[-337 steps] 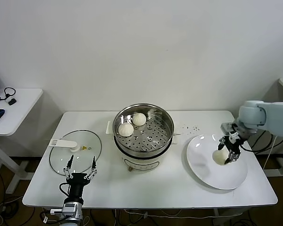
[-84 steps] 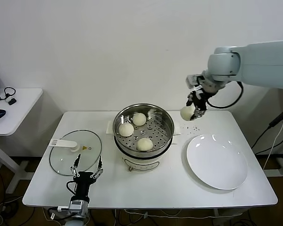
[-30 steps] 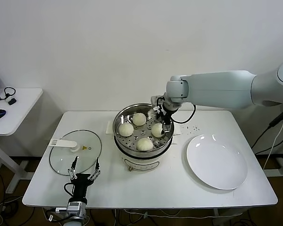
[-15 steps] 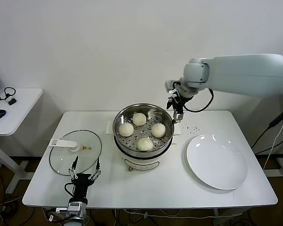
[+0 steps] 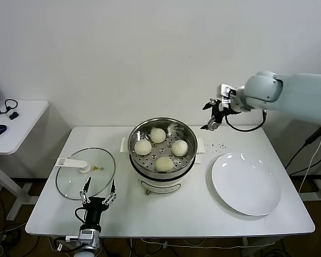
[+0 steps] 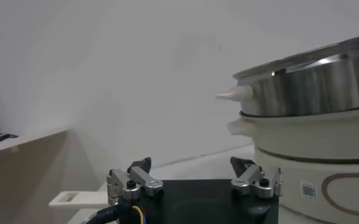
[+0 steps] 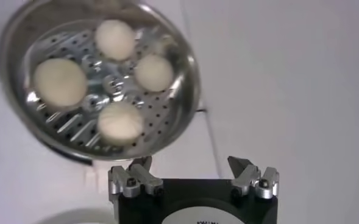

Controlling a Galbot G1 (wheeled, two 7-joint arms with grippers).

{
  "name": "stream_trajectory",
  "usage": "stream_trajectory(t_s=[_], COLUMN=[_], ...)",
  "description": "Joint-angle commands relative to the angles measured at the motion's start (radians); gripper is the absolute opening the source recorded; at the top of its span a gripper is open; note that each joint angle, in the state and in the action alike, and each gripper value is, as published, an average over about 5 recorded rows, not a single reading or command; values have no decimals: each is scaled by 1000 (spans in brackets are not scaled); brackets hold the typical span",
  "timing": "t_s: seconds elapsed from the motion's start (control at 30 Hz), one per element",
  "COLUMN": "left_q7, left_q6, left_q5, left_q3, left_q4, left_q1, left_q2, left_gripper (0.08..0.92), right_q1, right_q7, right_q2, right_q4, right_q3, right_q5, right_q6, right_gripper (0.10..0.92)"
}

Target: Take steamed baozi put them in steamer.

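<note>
All four buns are sitting on the holed tray inside the steamer, and the plate to its right is holding none, so the loading step looks finished. The right gripper is hanging in the air above and to the right of the steamer, well apart from the buns, fingers spread wide and gripping nothing. The next move probably calls for the lid, lying left of the steamer. The left gripper, also spread wide, is waiting just in front of that lid.
</note>
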Motion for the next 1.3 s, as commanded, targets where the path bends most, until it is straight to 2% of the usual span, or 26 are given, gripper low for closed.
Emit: stream_trajectory(t_s=[0.03,0.3,0.6,0.93,1.3], left_q7=[1,1,0,-2,-5], left_q6=[6,6,2,-3,-7], left_q5=[5,10,9,18,28], left_q3=[-2,0,-7,-9,-10], left_q4=[5,2,3,5,12], left_q1=[-8,-3,1,12,14], left_q2=[-9,-12,-11,-12,-17], left_gripper=[823,823,823,823,823], right_q1=[-351,-1104,-1914,-2269,-2495], right_q7=[477,624,661,598,528], right_q2=[-399,-481,-377,-123,192], right_q4=[220,339,448,475,526], right_q3=[405,1150,1926,2272,2402], right_q5=[28,9,-158,-329,-468], right_q6=[54,183,268,378,484], right_gripper=[823,823,823,823,823])
